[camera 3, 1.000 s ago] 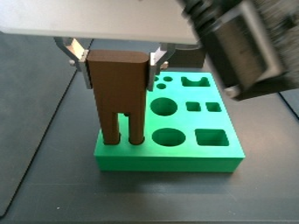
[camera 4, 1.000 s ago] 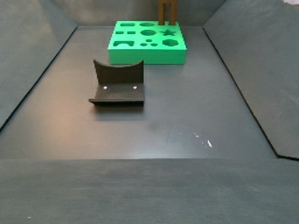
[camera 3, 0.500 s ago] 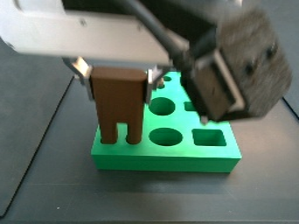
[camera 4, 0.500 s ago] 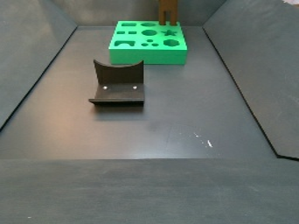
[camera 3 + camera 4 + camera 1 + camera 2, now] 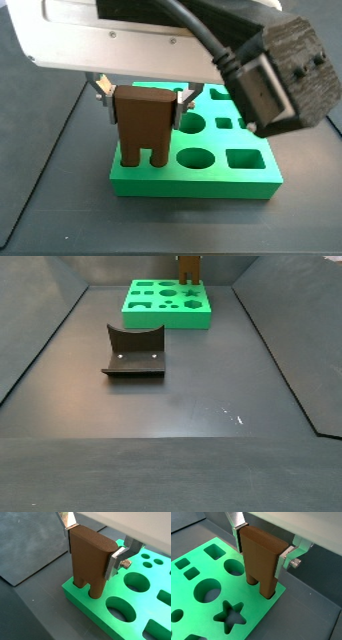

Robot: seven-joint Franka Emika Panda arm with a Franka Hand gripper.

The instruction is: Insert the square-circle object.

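The square-circle object [image 5: 143,120] is a tall brown block with two prongs. It stands upright over a corner of the green board [image 5: 201,180], its prong ends down in the board's holes; it also shows in both wrist views [image 5: 90,554] [image 5: 262,554]. My gripper [image 5: 144,98] is shut on its upper body, one silver finger [image 5: 115,562] on each narrow side. In a side view only the block's lower part [image 5: 190,268] shows at the board's far edge [image 5: 168,318], with the gripper out of frame.
The board has several other cutouts, among them a large round hole [image 5: 206,592], a star [image 5: 230,610] and a square [image 5: 242,158]. The dark fixture [image 5: 134,351] stands on the grey floor in front of the board. Dark walls enclose the floor.
The gripper has lowered with the block. The prongs have sunk deeper into the board's holes, and the arm's body now fills more of the side view.
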